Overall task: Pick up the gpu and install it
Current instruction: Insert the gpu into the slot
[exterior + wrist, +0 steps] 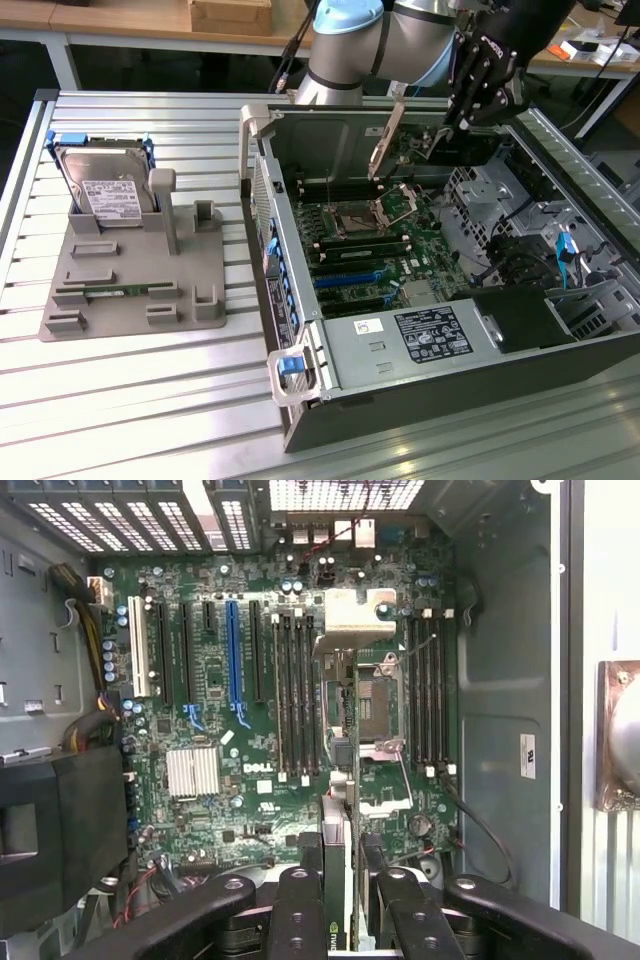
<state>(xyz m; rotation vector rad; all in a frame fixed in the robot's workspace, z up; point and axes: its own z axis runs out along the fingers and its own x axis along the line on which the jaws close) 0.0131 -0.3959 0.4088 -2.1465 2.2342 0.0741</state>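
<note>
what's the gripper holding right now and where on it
The gripper holds the gpu edge-on over the motherboard, its fingers pinching the two flat faces at the edge nearest the wrist.

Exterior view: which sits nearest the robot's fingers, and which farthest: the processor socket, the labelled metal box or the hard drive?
From the fingers, shut on the graphics card:
1. Processor socket, inside the case, below them.
2. Labelled metal box, at the case's near end.
3. Hard drive, outside the case, on the exterior view's left.
</note>
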